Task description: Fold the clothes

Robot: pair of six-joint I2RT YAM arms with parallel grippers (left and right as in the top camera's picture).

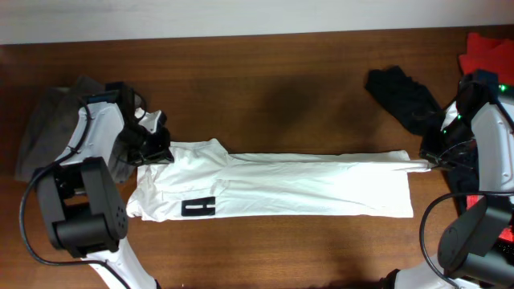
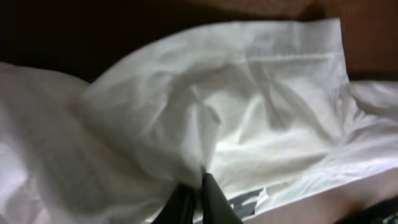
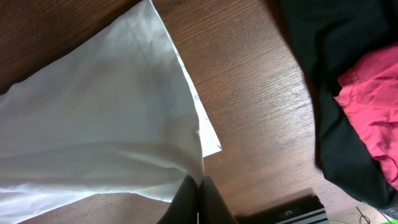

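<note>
- The counter [image 1: 321,64] is dark brown wood, and a pale wall [image 1: 241,16] runs behind its far edge.
- Near the left edge a grey-khaki garment [image 1: 44,120] lies crumpled, partly under the left arm.
- The left hand [image 1: 157,148] sits just beside it, at the left end of the white garment [image 1: 305,189]. In the left wrist view its fingers are pressed together on a raised fold of the white fabric, which bunches up around the tips.
- The white garment lies stretched lengthwise across the middle of the counter, mostly flat, its long sides roughly parallel to the near edge.
- A black mark [image 1: 198,207] shows on its left part, on the side toward the near edge.
- The right hand [image 1: 430,163] is at the garment's right end, pinched tight on the corner. The cloth there is drawn out to a thin point.
- A black garment [image 1: 405,96] lies heaped toward the far right corner, apart from the white one.
- A red cloth [image 1: 490,52] sits in the far right corner, cut off by the frame.
</note>
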